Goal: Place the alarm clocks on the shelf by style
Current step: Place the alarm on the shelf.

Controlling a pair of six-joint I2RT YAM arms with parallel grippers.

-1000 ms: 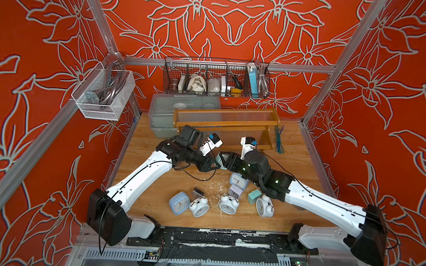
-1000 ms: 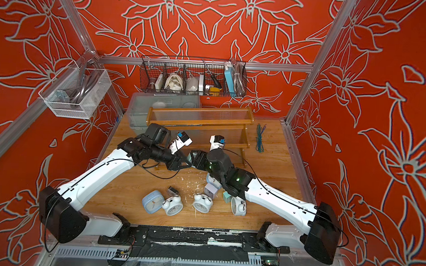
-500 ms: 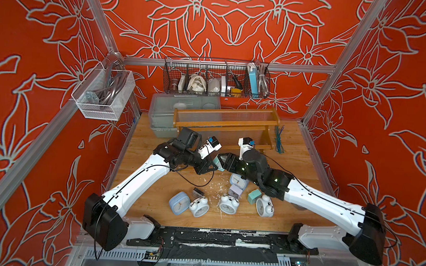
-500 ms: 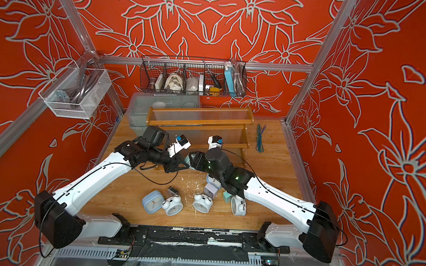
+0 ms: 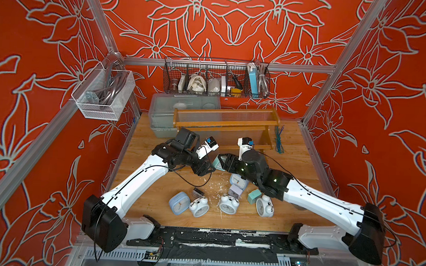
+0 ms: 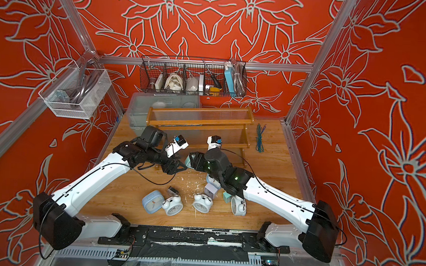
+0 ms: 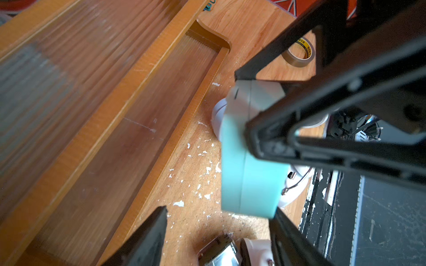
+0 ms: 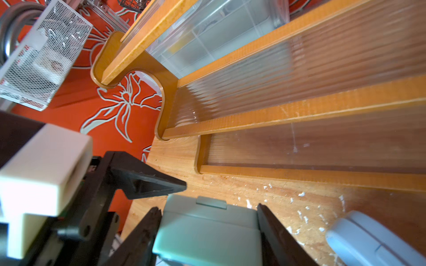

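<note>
You have the shelf point(image 5: 226, 125) at far centre, the bin point(image 5: 163, 111) behind its left end, and the alarm clocks point(image 5: 228, 205) scattered nearer, before it.

Both top views: high at the front, tilted down toward the back wall point(image 5: 217, 26), whole desk point(image 5: 301, 153) and shelf point(image 5: 222, 125), near-identical framing. Left wrist cam: close behind left pincer point(image 7: 220, 208), facing shelf. Right wrist cam: close behind right pincer point(image 8: 207, 207), facing shelf end. Both catch the teal clock point(image 7: 249, 179).
</note>
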